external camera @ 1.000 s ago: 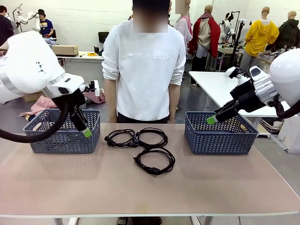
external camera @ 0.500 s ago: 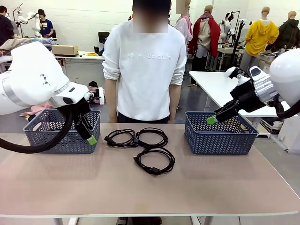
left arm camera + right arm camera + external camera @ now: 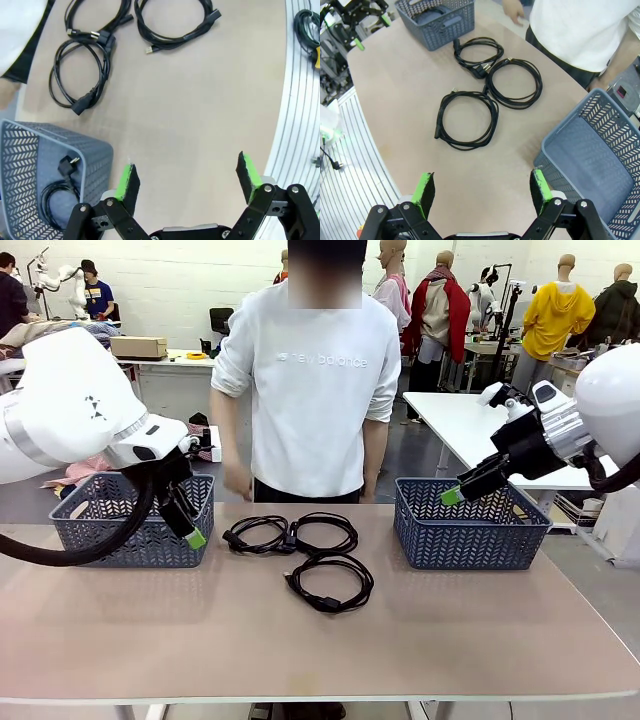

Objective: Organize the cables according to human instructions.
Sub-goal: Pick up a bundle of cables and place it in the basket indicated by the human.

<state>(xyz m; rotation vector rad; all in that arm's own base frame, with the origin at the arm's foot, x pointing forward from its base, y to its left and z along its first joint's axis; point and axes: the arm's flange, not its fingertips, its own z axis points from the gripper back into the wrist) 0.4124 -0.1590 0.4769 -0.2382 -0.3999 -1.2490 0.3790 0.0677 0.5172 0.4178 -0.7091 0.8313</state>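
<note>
Left gripper (image 3: 190, 530): jaws spread wide, nothing between the green pads (image 3: 124, 181), hovering by the near right corner of the left basket (image 3: 110, 535). By the front picture's clock, from this gripper: far-left cable (image 3: 257, 533) at 3 o'clock, near it on the table (image 3: 200, 640); far-right cable (image 3: 322, 532) also at 3 o'clock, farther out and touching the first coil rim to rim; near cable (image 3: 330, 583) at 4 o'clock, touching the far-right coil. In the left wrist view, these three coils at 10 to 12 o'clock from the fingertips, well apart from them, flat on bare tabletop. Fourth cable (image 3: 56, 200) coiled inside the left basket, at 9 o'clock of the gripper, its plug lying above the loop in the picture.

Right gripper (image 3: 452, 495): likewise wide open and empty, up in the air by the left rim of the right basket (image 3: 470, 535). From it in the front view: far-right and far-left cables at 9 o'clock, near cable at 8 o'clock, all well apart from the pads. In the right wrist view: near cable at 12 o'clock and closest, far-right cable beyond at 1 o'clock, far-left cable farthest at 12 o'clock, right basket at 3 o'clock.

Person (image 3: 310, 390) at the table's 12 o'clock side, one hand (image 3: 238, 480) low near the far edge, at 11 o'clock of the far-left cable, not touching it.
</note>
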